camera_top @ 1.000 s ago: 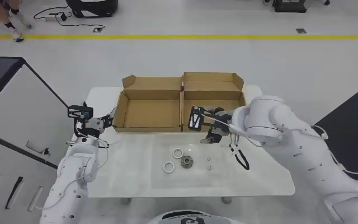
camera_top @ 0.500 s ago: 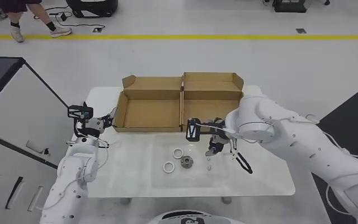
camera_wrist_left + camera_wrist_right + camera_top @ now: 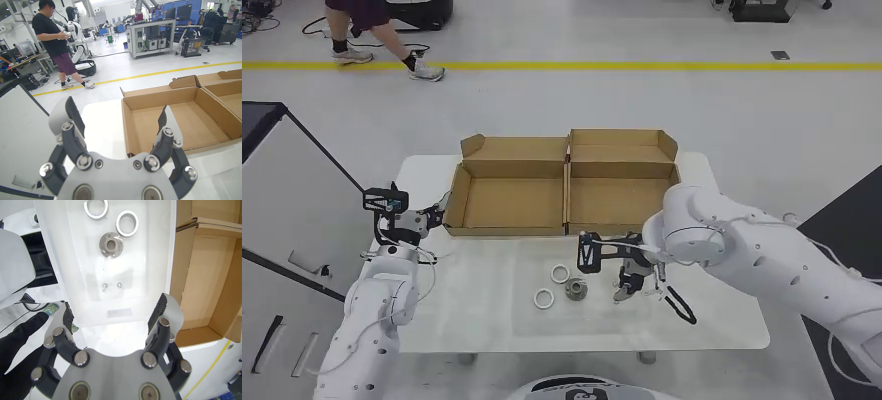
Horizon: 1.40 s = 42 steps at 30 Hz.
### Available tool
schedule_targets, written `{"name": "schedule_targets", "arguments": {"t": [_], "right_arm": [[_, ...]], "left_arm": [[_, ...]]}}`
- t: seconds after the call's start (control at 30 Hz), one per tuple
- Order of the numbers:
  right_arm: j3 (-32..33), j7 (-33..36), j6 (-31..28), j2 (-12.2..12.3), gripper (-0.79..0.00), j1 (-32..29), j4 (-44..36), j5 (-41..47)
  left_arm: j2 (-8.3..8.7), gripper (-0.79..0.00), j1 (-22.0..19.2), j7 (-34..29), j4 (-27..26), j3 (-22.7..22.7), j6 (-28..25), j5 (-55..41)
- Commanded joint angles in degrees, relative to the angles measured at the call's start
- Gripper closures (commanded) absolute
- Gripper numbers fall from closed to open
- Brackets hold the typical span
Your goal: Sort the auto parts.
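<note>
Tray (image 3: pixel 149 249) holds two bolts (image 3: pixel 104 287) (wrist view).

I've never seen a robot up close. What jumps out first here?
Two open cardboard boxes sit side by side at the far edge of the table, both looking empty. Nearer the robot, a metal flange, two rings and two small bolts lie in a clear tray, with the right gripper hanging open above it. The left gripper, also open, is beside the boxes.
</note>
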Motion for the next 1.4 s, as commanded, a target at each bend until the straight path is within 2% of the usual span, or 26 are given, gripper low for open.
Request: {"name": "schedule_targets", "arguments": {"t": [0.0,0.5,0.53,0.6,0.63,0.73,1.37], "right_arm": [[-0.41,0.03,0.13,-0.04,-0.785,-0.57,0.21,-0.77],[-1.83,-1.5,0.61,-1.11,-0.785,-1.98,2.84,-4.7],[-1.89,-1.72,0.52,-1.21,-0.767,-1.97,3.02,-4.89],[-2.1,-2.0,0.28,-1.45,-0.499,-1.98,3.41,-5.14],[-2.2,-2.13,0.2,-1.58,-0.391,-1.97,3.63,-5.24],[-2.6,-2.48,-0.07,-1.97,-0.342,-2.02,4.29,-5.61],[-3.99,-3.07,-0.93,-3.1,-0.323,-4.15,6.68,-6.44]], "left_arm": [[0.0,-0.785,0.0,0.0,0.0,0.0,0.0,0.0],[0.0,-0.785,0.0,0.0,0.0,0.0,0.0,0.0],[0.0,-0.785,0.0,0.0,0.0,0.0,0.0,0.0],[0.0,-0.785,0.0,0.0,0.0,0.0,0.0,0.0],[0.0,-0.785,0.0,0.0,0.0,0.0,0.0,0.0],[0.0,-0.785,0.0,0.0,0.0,0.0,0.0,0.0],[0.0,-0.785,0.0,0.0,0.0,0.0,0.0,0.0]]}}
